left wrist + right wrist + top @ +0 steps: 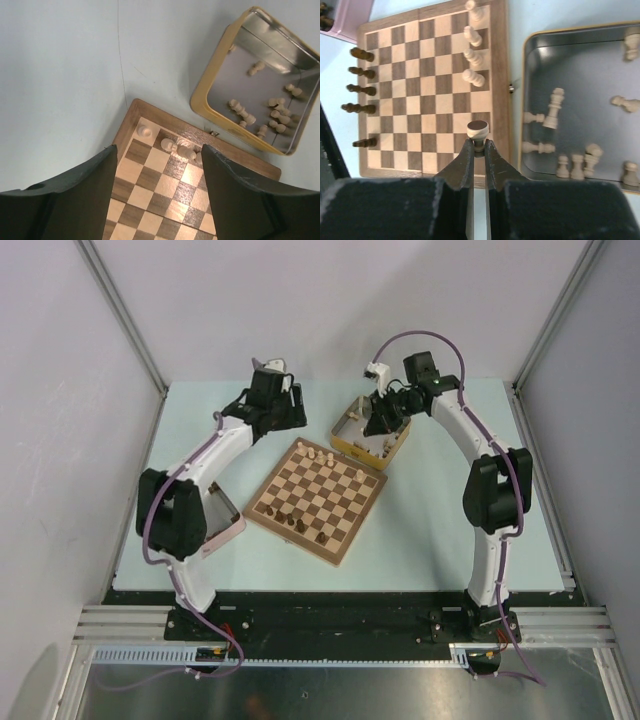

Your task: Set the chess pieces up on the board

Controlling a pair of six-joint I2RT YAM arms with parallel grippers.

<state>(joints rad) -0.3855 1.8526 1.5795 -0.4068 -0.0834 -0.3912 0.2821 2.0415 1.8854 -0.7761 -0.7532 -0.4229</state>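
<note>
By the board (420,90), right pincer (478,146) grips a pale piece (477,128) near-vertical.

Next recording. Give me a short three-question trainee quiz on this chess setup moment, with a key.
1. True or false: the left fingers are closed on a chess piece.
2. The right fingers grip: A) a dark piece, B) a pale piece, C) the board's edge.
3. Fill in: the loose pale pieces lie in the ___ tin.

Key: 1 false, they stand open with nothing between them; 2 B; 3 yellow.
</note>
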